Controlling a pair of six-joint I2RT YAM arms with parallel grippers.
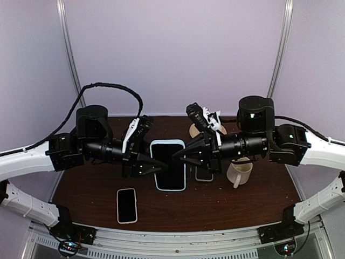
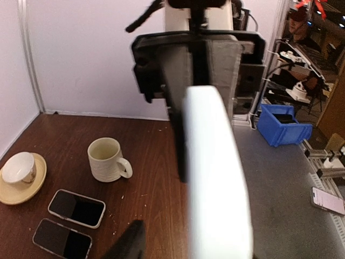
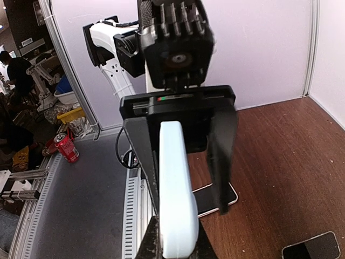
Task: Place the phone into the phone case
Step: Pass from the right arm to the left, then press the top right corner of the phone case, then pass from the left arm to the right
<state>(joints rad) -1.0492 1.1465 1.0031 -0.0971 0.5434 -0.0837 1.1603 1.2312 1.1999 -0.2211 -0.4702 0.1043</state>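
Observation:
A pale blue phone case (image 1: pixel 168 164) with a dark face hangs above the table's middle, between the two arms; I cannot tell if a phone sits in it. My right gripper (image 1: pixel 180 157) is shut on its right edge, and the case's rim (image 3: pixel 177 199) rises from between the fingers (image 3: pixel 153 245). My left gripper (image 1: pixel 156 166) is open at the left edge. In the left wrist view one finger (image 2: pixel 126 245) stands well apart from the blurred white rim (image 2: pixel 215 178). A white-rimmed phone (image 1: pixel 126 205) lies flat at the front left.
Another phone (image 1: pixel 204 174) lies partly under the right gripper. A cream mug (image 1: pixel 240 172) stands to its right, and a cup on a saucer (image 1: pixel 202 129) sits at the back. Two phones (image 2: pixel 76 208) lie side by side in the left wrist view.

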